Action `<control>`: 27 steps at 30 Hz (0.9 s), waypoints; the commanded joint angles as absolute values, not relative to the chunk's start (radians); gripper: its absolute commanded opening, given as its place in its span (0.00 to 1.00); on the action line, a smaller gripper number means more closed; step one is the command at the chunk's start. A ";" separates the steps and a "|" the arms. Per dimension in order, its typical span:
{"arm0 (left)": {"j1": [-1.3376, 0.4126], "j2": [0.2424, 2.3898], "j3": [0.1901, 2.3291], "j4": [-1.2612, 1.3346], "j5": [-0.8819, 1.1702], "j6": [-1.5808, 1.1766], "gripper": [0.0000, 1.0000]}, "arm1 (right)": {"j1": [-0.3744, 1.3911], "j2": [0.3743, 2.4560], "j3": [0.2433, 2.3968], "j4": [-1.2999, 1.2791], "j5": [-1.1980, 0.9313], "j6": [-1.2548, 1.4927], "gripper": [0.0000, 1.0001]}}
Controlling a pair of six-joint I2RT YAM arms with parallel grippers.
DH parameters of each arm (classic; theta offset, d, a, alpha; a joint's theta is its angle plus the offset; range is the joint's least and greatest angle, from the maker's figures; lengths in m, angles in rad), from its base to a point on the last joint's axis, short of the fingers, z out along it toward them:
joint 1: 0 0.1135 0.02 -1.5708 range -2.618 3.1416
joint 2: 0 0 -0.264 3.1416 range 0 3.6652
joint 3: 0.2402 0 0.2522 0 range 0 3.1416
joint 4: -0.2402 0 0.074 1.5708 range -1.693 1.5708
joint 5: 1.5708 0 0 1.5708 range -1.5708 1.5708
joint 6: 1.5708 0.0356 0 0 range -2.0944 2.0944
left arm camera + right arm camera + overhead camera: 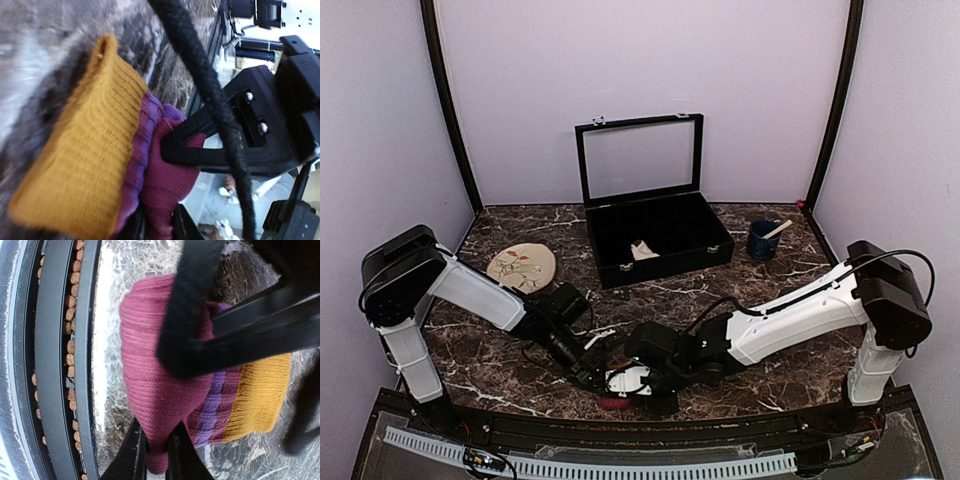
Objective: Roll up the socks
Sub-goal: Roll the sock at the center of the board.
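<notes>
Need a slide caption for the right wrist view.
Right pincer pinches the magenta end of the striped sock, orange cuff opposite, on the marble tabletop.

The sock (616, 403) lies at the table's (790, 272) near edge; behind, left to right: disc (521, 267), box (670, 263), cup (762, 241).

Two robot arms (790, 315) stand at one marble table (790, 262). One magenta sock (150, 385) lies near, one round floral disc (521, 267) far left, and one open black box (670, 268) holds one cream item (643, 250). One blue cup (761, 243) with one stick (777, 229) sits far right.
</notes>
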State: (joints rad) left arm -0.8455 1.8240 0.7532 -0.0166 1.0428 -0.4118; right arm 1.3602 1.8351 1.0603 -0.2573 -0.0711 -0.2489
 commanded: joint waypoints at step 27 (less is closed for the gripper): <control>-1.110 1.098 0.335 0.261 0.025 -0.464 0.30 | 1.152 1.981 1.255 -0.559 -0.547 -0.112 0.00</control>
